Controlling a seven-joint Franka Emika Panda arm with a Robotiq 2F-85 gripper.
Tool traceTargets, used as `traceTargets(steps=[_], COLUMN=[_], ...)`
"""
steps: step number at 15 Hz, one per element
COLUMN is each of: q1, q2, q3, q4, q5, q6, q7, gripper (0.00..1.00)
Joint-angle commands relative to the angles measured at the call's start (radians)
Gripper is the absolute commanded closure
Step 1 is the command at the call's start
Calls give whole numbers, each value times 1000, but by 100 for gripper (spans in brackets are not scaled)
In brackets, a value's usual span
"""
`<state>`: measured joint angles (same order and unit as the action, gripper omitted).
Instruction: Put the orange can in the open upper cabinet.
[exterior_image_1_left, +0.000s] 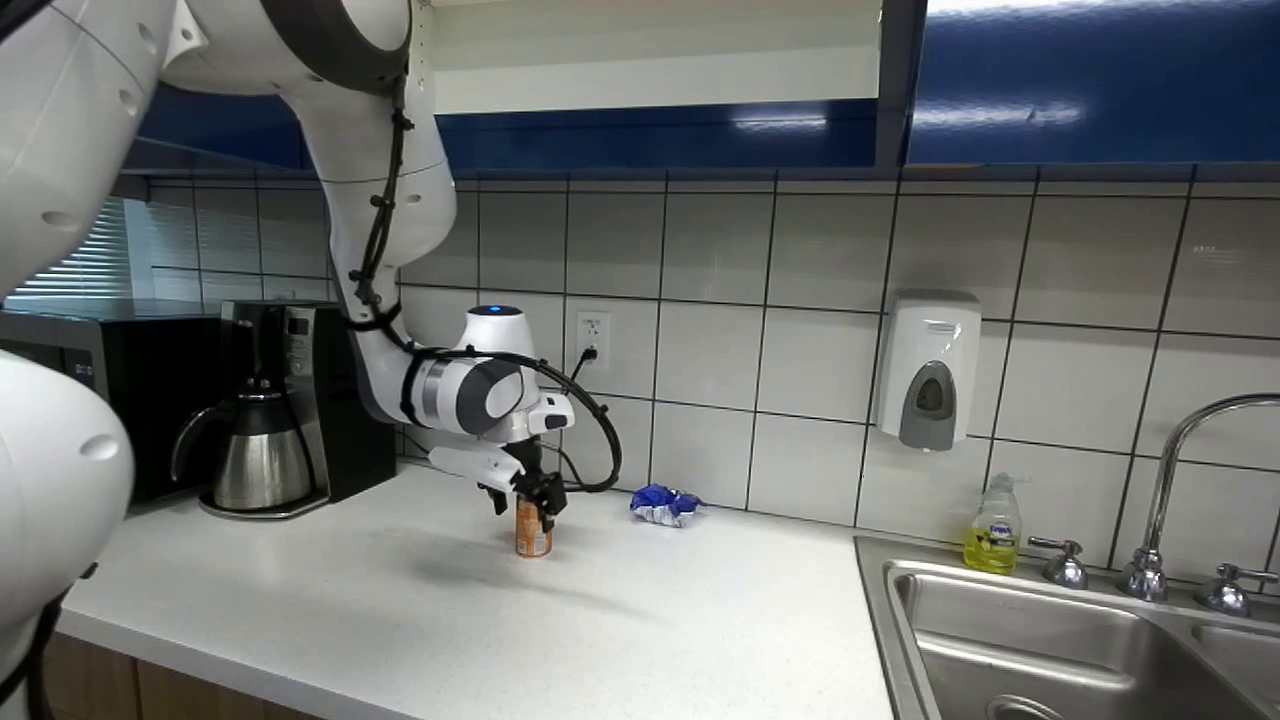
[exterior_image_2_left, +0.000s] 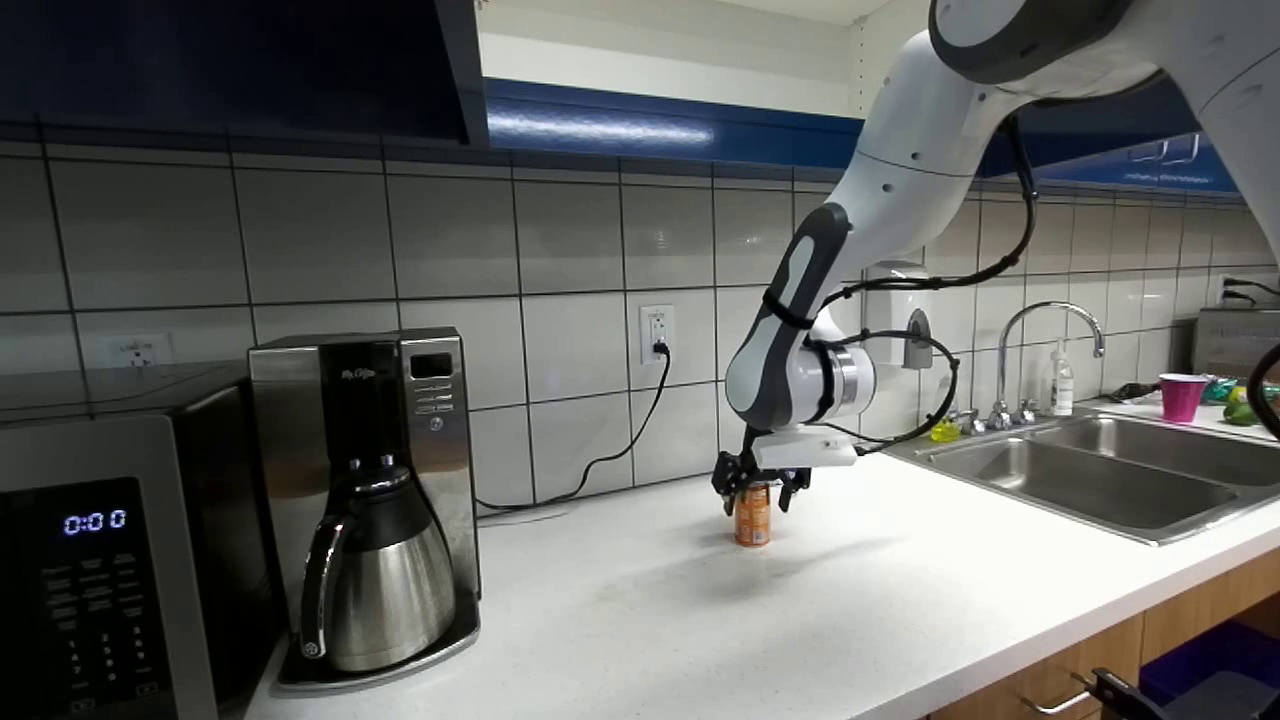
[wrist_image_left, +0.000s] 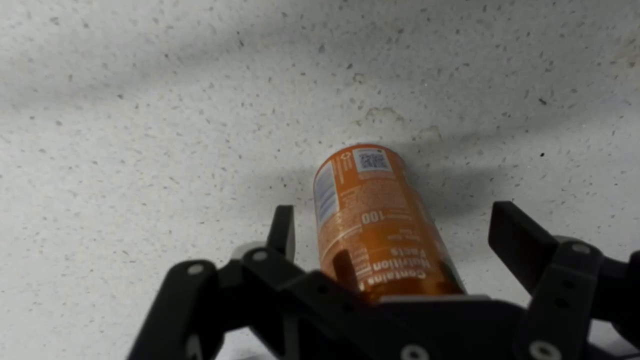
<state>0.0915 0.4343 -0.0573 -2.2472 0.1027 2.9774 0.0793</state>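
We face a white-tiled kitchen wall (exterior_image_1_left: 715, 355), the open upper cabinet (exterior_image_1_left: 650, 60) above the pale worktop (exterior_image_1_left: 620, 630), where, right of the coffee maker (exterior_image_2_left: 362, 420), the orange can (exterior_image_2_left: 752, 520) stands top up, long axis vertical, between fingers (wrist_image_left: 282, 232) spread clear of its sides.

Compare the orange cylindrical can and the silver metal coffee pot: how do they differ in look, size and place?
The orange cylindrical can bears printed text; the silver metal coffee pot looks plain and shiny.
The can is much smaller than the pot.
The can stands on the white counter between the fingers of the open black hand; the pot stands in the black and silver coffee maker.
Both stand upright.
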Motion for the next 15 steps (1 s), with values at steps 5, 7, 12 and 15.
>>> traceTargets(steps=[5, 7, 12, 15], q1=[70, 88, 126, 142], q2=[25, 32, 48, 57], q3=[-75, -93, -129, -142], q4=[-6, -4, 1, 5], q5=[-47, -49, -44, -39], q6=[91, 104, 131, 142], q7=[70, 78, 88, 96], gripper=[0, 0, 0, 0])
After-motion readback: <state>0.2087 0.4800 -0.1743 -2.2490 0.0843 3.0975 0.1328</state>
